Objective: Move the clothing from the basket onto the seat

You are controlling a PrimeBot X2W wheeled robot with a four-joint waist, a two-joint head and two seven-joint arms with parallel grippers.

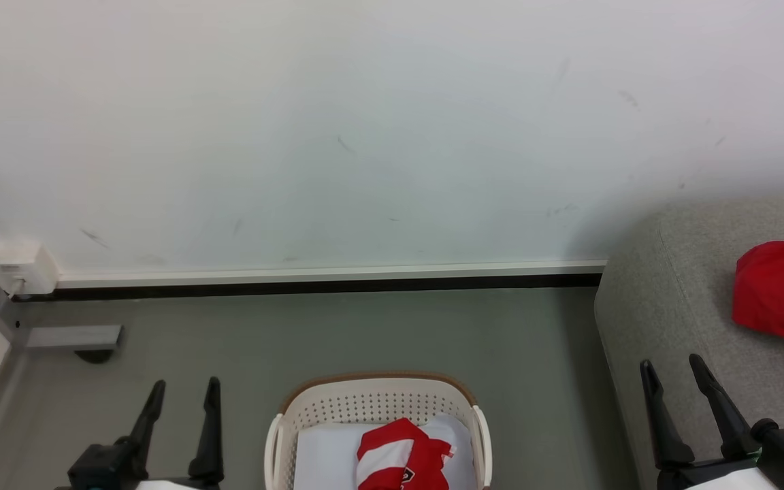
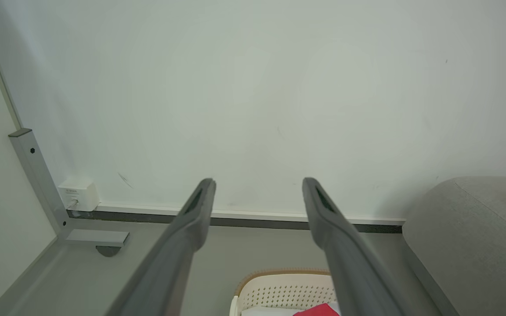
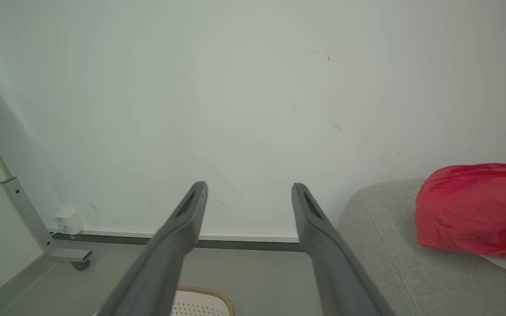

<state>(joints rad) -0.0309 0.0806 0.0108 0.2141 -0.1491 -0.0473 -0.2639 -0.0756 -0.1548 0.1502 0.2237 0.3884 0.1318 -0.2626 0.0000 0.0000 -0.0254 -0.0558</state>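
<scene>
basket (image 1: 371, 407): oval, cream-white, perforated walls, brown rim, white side handles; stands on the floor at the bottom middle of the head view, between the two grippers.
red-and-white garment (image 1: 402, 456): crumpled, red with white bands and a small dark logo; lies inside the basket, on top of the white pad.
white pad (image 1: 324, 456): flat, pale; lines the bottom of the basket.
seat (image 1: 678, 299): grey woven upholstery, rounded corner; at the right, against the wall, apart from the basket.
red garment (image 1: 780, 289): bunched, plain red; rests on the seat top at the right edge, with white fabric under it.
left gripper (image 1: 186, 383): lower left, over the floor beside the basket; fingers spread wide, nothing between them.
right gripper (image 1: 672, 361): lower right, in front of the seat's side; fingers spread wide, nothing between them.
floor (image 1: 365, 327): grey-green, smooth.
wall (image 1: 365, 136): white, lightly scuffed, dark skirting strip at its foot.
white box (image 1: 21, 265): mounted low on the wall, far left.
metal frame (image 1: 75, 337): grey, at the left corner, with a caster under its foot.
</scene>
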